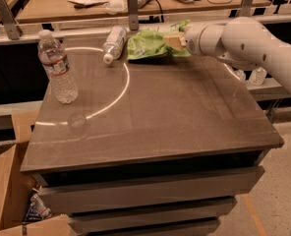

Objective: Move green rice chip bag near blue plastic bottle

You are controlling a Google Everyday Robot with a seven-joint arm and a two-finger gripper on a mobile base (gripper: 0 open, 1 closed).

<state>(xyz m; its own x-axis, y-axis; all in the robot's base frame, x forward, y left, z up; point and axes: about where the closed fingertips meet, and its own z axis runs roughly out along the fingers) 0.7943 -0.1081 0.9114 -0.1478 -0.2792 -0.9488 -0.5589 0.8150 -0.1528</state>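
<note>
End effector: the end effector (175, 42) sits over the far edge of the bench (185, 112), right of centre, at the tip of a white arm (253, 43) that reaches in from the right.
End effector state: opening to let go of the right-hand end of the green rice chip bag (146, 44); a tan finger pad (174, 41) lies against the bag's upper face.
Green rice chip bag: crumpled and bright lime, at the back of the bench and stretching left from the gripper. A dark shadow runs under its front edge; I cannot tell whether its underside touches the surface.
Blue plastic bottle: the blue plastic bottle (114, 43) lies on its side just beside the bag's left end, its white cap pointing toward the front of the bench. A narrow gap seems to part the two, though contact cannot be ruled out.
Taller clear bottle: the taller clear bottle (58, 68), with a red-and-white label, stands upright near the left edge, well apart from the bag.
Bench surface: dark grey-brown, marked with a white arc (121, 90) that curves from beside the lying bottle down toward the left.
Below the top: flat grey drawer fronts (145, 195).
Floor, left: an open cardboard box (3, 181) with some wrappers inside.
Behind: a metal post (131, 1) on a rail, and a cluttered wooden desk (52, 1) beyond it.
</note>
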